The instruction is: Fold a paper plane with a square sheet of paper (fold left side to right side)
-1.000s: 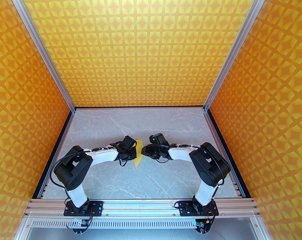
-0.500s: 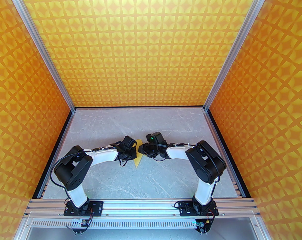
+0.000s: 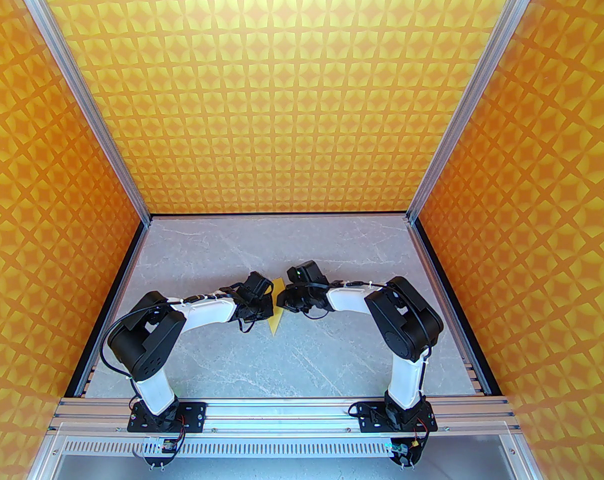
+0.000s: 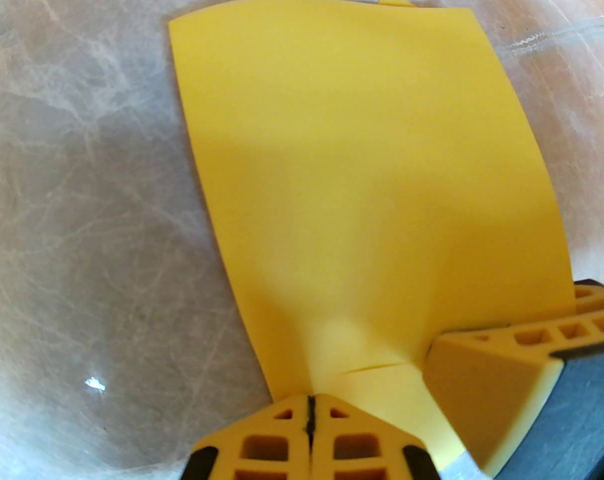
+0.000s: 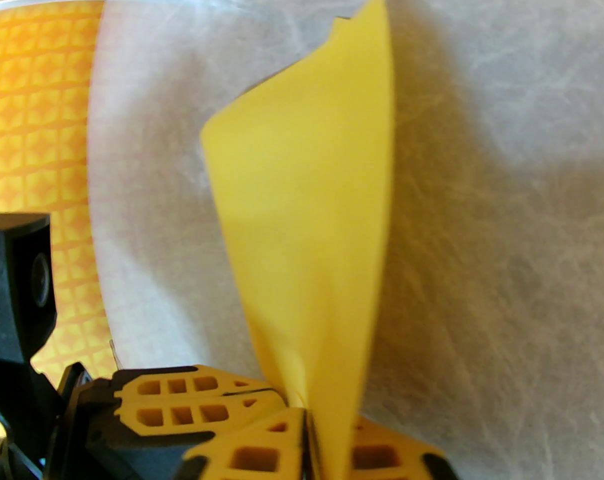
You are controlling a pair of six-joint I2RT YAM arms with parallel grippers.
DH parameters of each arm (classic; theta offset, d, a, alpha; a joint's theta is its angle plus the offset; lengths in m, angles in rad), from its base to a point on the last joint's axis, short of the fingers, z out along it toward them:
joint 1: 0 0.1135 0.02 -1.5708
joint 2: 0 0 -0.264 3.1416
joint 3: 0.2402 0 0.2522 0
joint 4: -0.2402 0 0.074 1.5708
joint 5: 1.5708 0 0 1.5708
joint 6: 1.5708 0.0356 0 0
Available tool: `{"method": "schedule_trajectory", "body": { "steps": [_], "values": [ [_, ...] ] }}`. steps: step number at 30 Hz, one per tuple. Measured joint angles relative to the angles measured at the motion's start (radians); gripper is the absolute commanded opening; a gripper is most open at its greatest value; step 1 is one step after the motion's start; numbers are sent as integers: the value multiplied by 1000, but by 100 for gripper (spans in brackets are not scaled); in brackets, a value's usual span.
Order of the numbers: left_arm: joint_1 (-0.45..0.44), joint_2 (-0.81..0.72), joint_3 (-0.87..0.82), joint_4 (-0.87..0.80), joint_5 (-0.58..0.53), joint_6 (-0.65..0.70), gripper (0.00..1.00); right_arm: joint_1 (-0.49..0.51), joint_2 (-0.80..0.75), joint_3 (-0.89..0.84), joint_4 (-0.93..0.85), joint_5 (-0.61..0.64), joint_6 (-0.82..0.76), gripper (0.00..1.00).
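The square sheet of paper (image 3: 276, 319) is plain bright yellow and hangs between my two grippers above the table's middle, bent into a curve. In the left wrist view the sheet (image 4: 362, 168) spreads wide away from my left gripper (image 4: 310, 408), which is shut on its near edge. The right gripper's yellow fingers (image 4: 487, 373) press the same edge close beside it. In the right wrist view the sheet (image 5: 312, 193) stands nearly edge-on, pinched in my shut right gripper (image 5: 309, 433). From above, the left gripper (image 3: 270, 304) and right gripper (image 3: 283, 302) almost touch.
The grey marble tabletop (image 3: 232, 253) lies under the paper. Orange-yellow star-patterned walls (image 3: 282, 93) close in the back and both sides. An aluminium rail (image 3: 282, 410) with both arm bases runs along the near edge.
My right arm has swung left, bringing its gripper and its edge of the paper close to the left gripper. The sheet shows narrower from above. The left arm has held still.
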Motion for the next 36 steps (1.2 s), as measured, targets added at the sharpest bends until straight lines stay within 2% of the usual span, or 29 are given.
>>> {"method": "schedule_trajectory", "body": {
  "steps": [3, 12, 19, 30, 36],
  "values": [
    [0, 0, 0, 1, 2, 0, 0, 11, 3, 40, -74, 39, -28, 2],
    [0, -32, -12, 11, 10, -4, 0, 25, 33, 100, -212, 113, -59, 0],
    [-1, -126, -76, 90, 74, -41, 0, 32, 39, 121, -243, 135, -63, 0],
    [-72, -108, -162, 156, 119, -108, 0, 35, 48, 144, -275, 143, -62, 0],
    [-83, -97, -167, 159, 121, -124, 0, 37, 49, 149, -283, 149, -62, 0]
  ]
}}
